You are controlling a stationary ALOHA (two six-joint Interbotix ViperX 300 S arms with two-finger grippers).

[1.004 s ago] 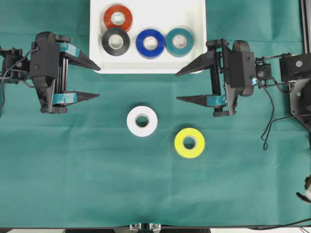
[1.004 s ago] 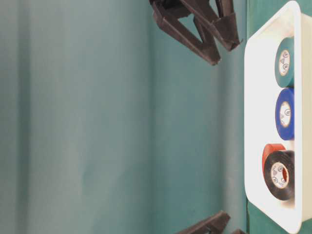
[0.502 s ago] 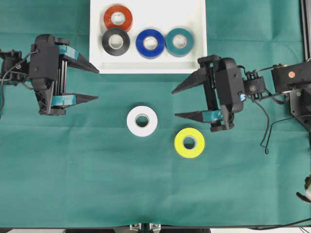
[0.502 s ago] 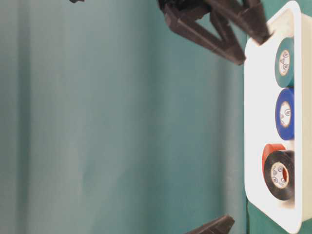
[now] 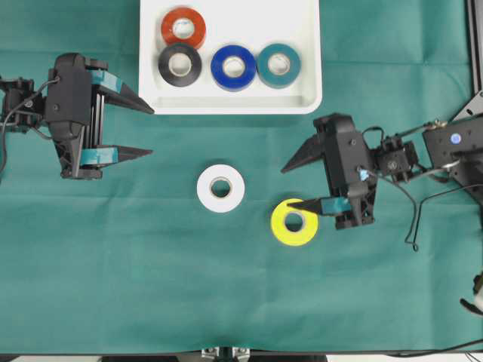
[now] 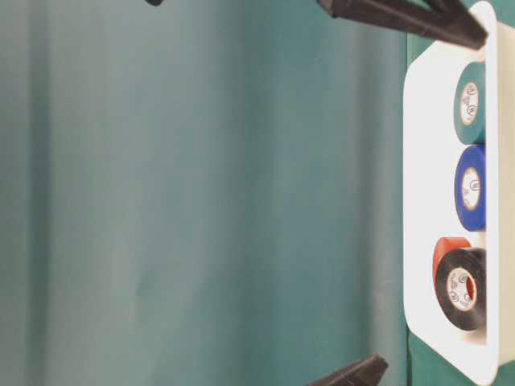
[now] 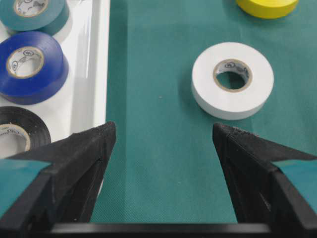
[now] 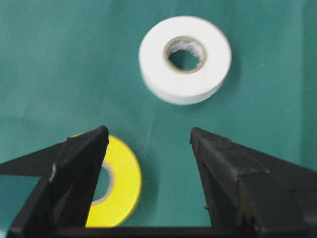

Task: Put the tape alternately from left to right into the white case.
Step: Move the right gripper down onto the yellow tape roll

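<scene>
We find four rolls already lying in the white case (image 5: 302,45) at the far edge of the green cloth (image 5: 113,264): the red-orange roll (image 5: 183,28) in the far left part, the black roll (image 5: 179,65) just near of it and touching it, then the blue roll (image 5: 233,68) and the teal roll (image 5: 278,65) side by side to the right, those two touching each other. Two rolls lie flat on the cloth outside the case: the white roll (image 5: 220,188) near the middle, and the yellow roll (image 5: 294,222) to its right and a little nearer, the two apart. The left gripper (image 5: 143,130) stands at the left of the cloth, just beside the case's near-left corner, its jaws spread wide with nothing between them; its far fingertip lies at the case's rim, and we cannot tell whether it touches. In the left wrist view the white roll sits ahead of the gap. The right gripper (image 5: 294,185) stands right of the white roll, jaws well apart and holding nothing; its near finger (image 5: 313,205) overlaps the yellow roll's far-right edge from above, and contact cannot be confirmed.
</scene>
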